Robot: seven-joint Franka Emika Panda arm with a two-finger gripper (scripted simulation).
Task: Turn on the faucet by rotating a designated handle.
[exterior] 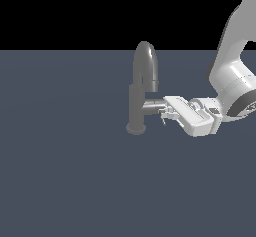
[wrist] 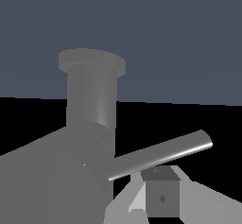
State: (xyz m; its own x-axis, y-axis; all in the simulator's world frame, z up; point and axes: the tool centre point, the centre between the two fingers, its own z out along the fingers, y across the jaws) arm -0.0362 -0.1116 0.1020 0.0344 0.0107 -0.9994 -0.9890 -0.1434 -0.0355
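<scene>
The grey faucet [exterior: 136,106] stands upright on the floor, with its arched spout [exterior: 145,66] on top. The handle [exterior: 152,104] juts from the post towards the exterior view's right, and a thin pin lever [exterior: 163,121] hangs at its end. My gripper [exterior: 167,114] reaches in from the right and sits right at the handle's end, its jaws close together and holding nothing. In the wrist view the handle cylinder [wrist: 52,180] looms close. The lever [wrist: 160,154] passes just beside my fingertips [wrist: 162,197], and the post [wrist: 92,105] lies behind.
The flat dark blue-grey floor [exterior: 60,181] spreads all around the faucet. My white arm [exterior: 235,76] comes in from the upper right of the exterior view. No other object shows.
</scene>
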